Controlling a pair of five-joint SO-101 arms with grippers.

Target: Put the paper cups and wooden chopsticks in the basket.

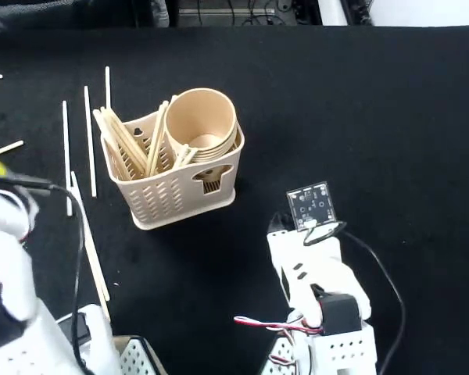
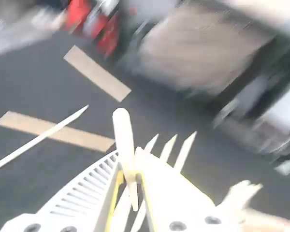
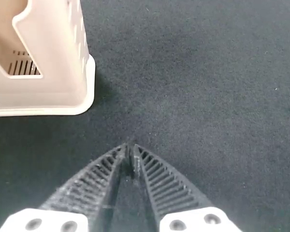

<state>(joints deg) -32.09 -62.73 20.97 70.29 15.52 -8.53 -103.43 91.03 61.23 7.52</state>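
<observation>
Setting: a black counter [image 1: 359, 117] seen from above, with two white arms at its near edge.
Basket: a beige slotted basket [image 1: 172, 191] stands upright on the counter, left of centre.
Paper cups: a nested stack of paper cups [image 1: 203, 117] sits mouth-up inside the basket. No cup lies loose on the counter.
Chopsticks in basket: a bundle of stored chopsticks [image 1: 125, 144] leans in the compartment beside the cups.
Chopsticks outside: several loose chopsticks [image 1: 88, 141] lie flat on the counter to the left of the basket, near it but not touching.
Left gripper: the left gripper [image 2: 130, 162] is lifted off the counter. Its fingers look pinched almost shut on one pale stick, the held chopstick [image 2: 123, 135], which pokes out past the tips. The view is smeared, so this is likely rather than certain.
Right gripper: the right gripper [image 3: 130, 153] hangs low over bare counter just beside a corner of the basket. Its fingers are pressed together with nothing between them.
Progress, as judged: the cups look done and the chopsticks are only partly done.
Risk – slip: the thin stick is held near its middle, but it could pivot or drop on the way to the basket.
Risk – snag: the basket is crowded, and a tilted stick could catch the rim or the cups and bounce out.
Risk – nudge: the basket looks light — an arm brushing it could shift or tip it.
</observation>
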